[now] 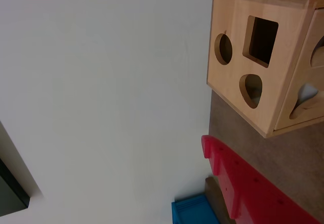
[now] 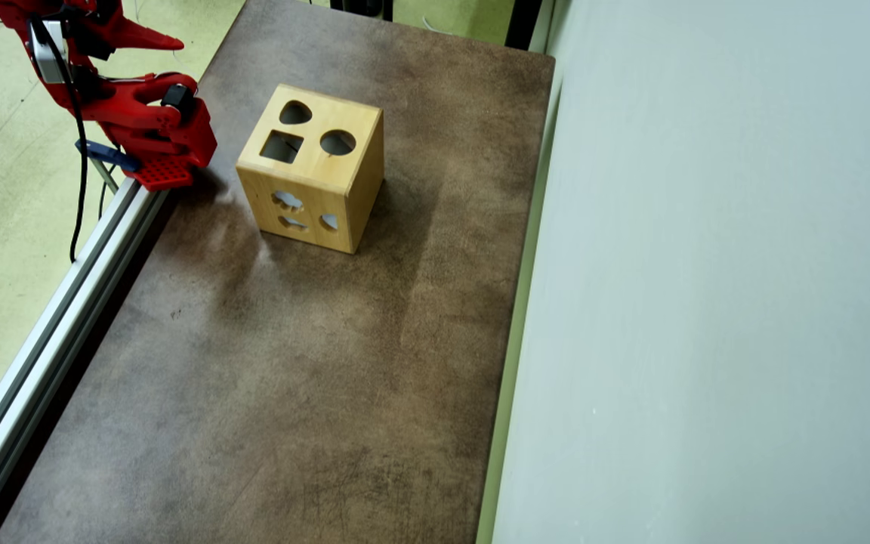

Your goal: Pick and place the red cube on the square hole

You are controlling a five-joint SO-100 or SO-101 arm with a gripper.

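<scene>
fingers: one red finger is showing in the wrist view, lower right; the second isn't visible, so I cannot tell if they're spread or pressed together. Nothing seen held.
gripper: in the overhead view the arm is sitting folded at upper left, off the table edge by the metal rail; tips not resolvable.
red cube: not showing in either view. Could be inside the box or out of frame, can't say.
box: wooden box is standing on the brown table, upper-middle of the overhead frame, near the arm.
square hole: the square hole is sitting on the top face, left of the round hole, below the rounded-triangle hole; looking dark, empty.
step: judging either pre-pick or finished, arm parked.
next: needs locating the cube first; if found, grasp and align square to the hole.
</scene>
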